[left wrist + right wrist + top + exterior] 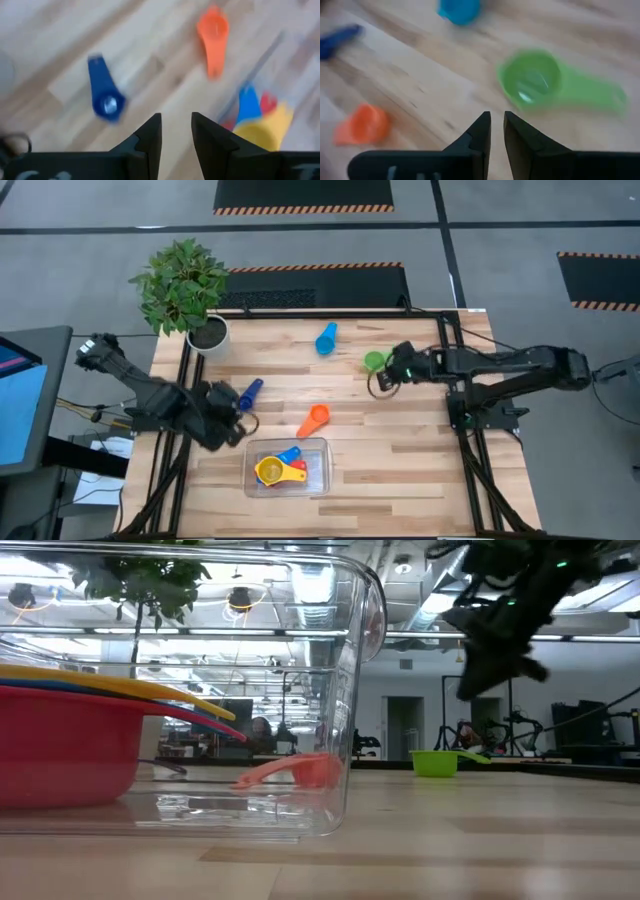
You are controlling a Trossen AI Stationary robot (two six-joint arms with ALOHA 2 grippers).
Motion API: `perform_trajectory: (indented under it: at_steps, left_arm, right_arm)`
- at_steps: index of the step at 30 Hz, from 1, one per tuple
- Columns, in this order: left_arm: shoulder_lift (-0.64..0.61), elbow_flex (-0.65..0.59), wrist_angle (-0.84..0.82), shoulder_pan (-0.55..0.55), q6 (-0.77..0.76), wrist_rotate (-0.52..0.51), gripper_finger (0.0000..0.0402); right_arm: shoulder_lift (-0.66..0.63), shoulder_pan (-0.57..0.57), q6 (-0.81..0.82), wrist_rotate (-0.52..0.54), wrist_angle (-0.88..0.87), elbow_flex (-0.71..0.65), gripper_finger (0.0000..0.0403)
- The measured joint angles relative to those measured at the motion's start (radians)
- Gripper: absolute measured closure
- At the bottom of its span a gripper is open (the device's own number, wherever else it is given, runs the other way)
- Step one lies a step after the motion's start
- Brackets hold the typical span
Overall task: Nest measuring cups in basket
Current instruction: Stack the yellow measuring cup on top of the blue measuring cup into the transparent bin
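Note:
The clear basket (318,448) stands near the table's near edge and holds nested yellow (268,471), blue (290,454) and red (299,466) cups. On the bare wood lie the orange cup (314,419), the dark blue cup (249,393), the light blue cup (326,338) and the green cup (376,361). My left gripper (238,423) hovers left of the basket, between the dark blue cup (105,94) and the basket, its fingers (176,132) a little apart and empty. My right gripper (383,380) hangs just near of the green cup (535,80), its fingers (497,131) almost together and empty.
A white pot with a leafy plant (185,290) stands on the table's far left corner. The low view looks through the basket wall (345,690) at the orange cup (300,772). Bare wood lies right of the basket.

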Motion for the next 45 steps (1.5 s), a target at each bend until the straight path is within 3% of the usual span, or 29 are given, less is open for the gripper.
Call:
perform_trajectory:
  at_steps: [5, 11, 19, 24, 27, 30, 34, 36, 40, 45]
  left_arm:
    - [-0.012, 0.000, 0.074, 0.113, 0.085, -0.031, 0.0308]
    - [0.015, 0.000, 0.165, 0.211, 0.207, -0.037, 0.0308]
    - [0.029, 0.000, 0.174, 0.300, 0.283, -0.027, 0.0308]
    - [0.033, -0.001, 0.189, 0.320, 0.278, 0.035, 0.0308]
    - [0.035, -0.001, 0.212, 0.313, 0.290, 0.077, 0.0308]
    - [0.034, -0.001, 0.202, 0.306, 0.310, 0.080, 0.0308]
    - [0.036, -0.003, 0.164, 0.307, 0.309, 0.102, 0.0308]
    - [0.046, -0.024, 0.167, 0.306, 0.309, 0.140, 0.0308]
    - [0.064, -0.081, 0.165, 0.291, 0.305, 0.178, 0.0308]
    - [0.066, -0.116, 0.151, 0.265, 0.280, 0.186, 0.0308]
  right_arm:
    - [0.005, -0.180, -0.230, -0.191, 0.151, 0.002, 0.0327]
    - [0.005, -0.325, -0.281, -0.212, 0.109, 0.003, 0.0327]
    - [0.104, -0.344, -0.468, -0.342, 0.245, 0.005, 0.0311]
    - [0.216, -0.338, -0.420, -0.477, 0.262, 0.034, 0.0269]
    - [0.265, -0.293, -0.444, -0.630, 0.310, 0.070, 0.0250]
    - [0.298, -0.195, -0.526, -0.686, 0.379, 0.141, 0.0245]
    - [0.348, -0.028, -0.732, -0.679, 0.363, 0.268, 0.0257]
    - [0.392, 0.056, -0.805, -0.627, 0.364, 0.327, 0.0269]
    - [0.483, 0.172, -0.841, -0.520, 0.356, 0.422, 0.0292]
    - [0.604, 0.280, -0.842, -0.469, 0.255, 0.574, 0.0312]
